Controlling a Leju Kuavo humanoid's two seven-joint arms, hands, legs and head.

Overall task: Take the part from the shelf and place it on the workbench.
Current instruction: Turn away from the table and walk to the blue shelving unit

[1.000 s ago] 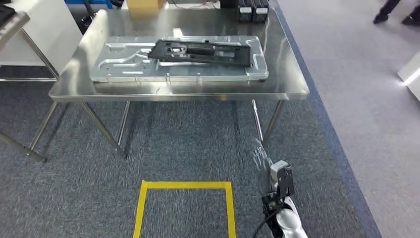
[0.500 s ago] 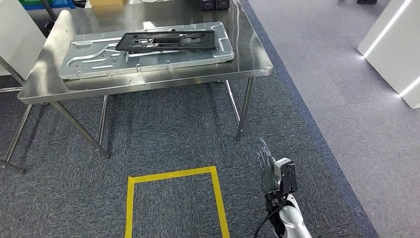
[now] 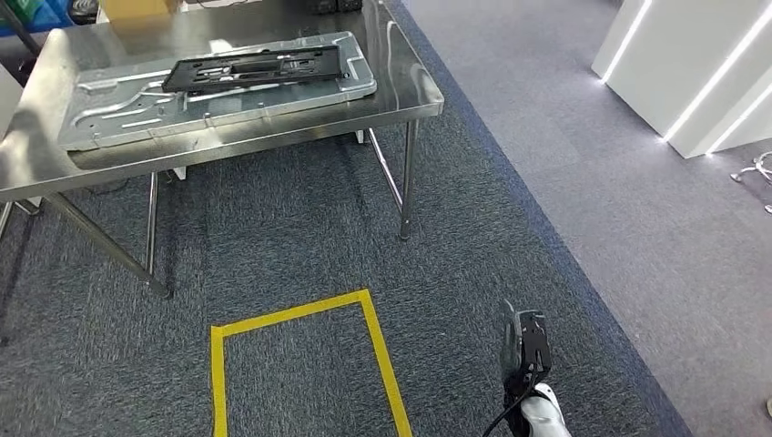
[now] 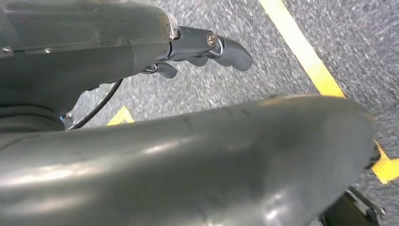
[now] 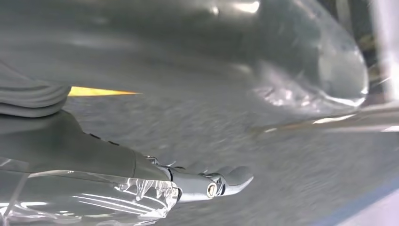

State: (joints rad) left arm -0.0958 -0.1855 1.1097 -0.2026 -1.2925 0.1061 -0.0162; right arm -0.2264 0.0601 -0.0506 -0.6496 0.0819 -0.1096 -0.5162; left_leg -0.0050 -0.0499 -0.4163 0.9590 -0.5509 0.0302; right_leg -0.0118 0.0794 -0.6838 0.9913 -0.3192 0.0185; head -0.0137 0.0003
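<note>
Since both arms hang low at the robot's sides, you have nothing in either hand. The right hand [image 3: 521,341] shows in the head view over the grey carpet [image 3: 300,237], just beside the yellow floor marking [image 3: 296,314]; its fingers [image 5: 221,183] lie stretched out with nothing between them. The left hand [image 4: 141,52] hangs over the same carpet, its fingers [image 4: 226,47] only lightly bent, holding nothing.

The steel bench [image 3: 405,86] stands well apart from the robot, off to the left in the head view. On it lies a large silver panel [image 3: 109,114] with a black frame part [image 3: 259,68] resting flat across it, likely kept there as the work surface. The shelf cannot be made out, so I judge the fetch has not begun: you would have to face the shelf first.
</note>
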